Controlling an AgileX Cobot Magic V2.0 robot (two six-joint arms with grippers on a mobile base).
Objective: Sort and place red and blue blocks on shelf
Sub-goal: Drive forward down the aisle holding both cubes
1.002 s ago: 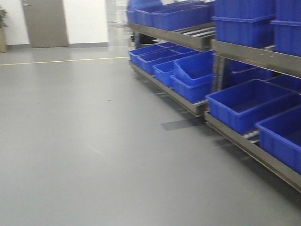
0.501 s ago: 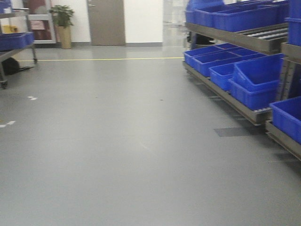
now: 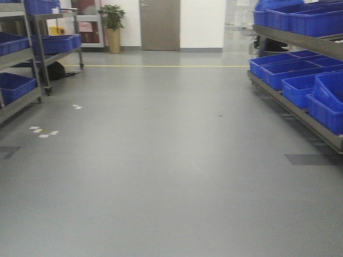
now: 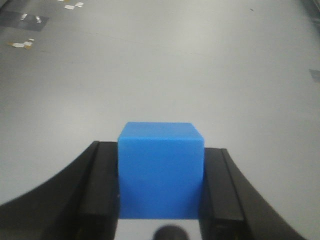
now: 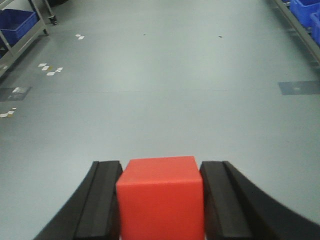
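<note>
View change: over the last second your front camera has swung left. The steel shelf that filled the right half now sits at the right edge, and a second rack has come in on the left.
Meaning for the task: you are turning in the open aisle. Both racks look well apart from the arms, so I judge placing has not begun; the base must close in on a shelf first.
Left gripper: its black jaws are clenched on the blue block, one pad flat against each side face.
Right gripper: its jaws grip the red block the same way.
Block positions: both are carried in the air above the floor, neither on a shelf yet.
Blocks: plain matte cubes with crisp edges and no markings.
Jaw pads: flat, black, rubbery-looking.
Shelves: brushed metal tiers with sloping rails, carrying glossy blue plastic bins, open-topped and rectangular.
Floor: smooth grey, faintly reflective, with a yellow line across the far end and scraps of pale tape at the left.
Background: a grey door and a potted plant.
</note>
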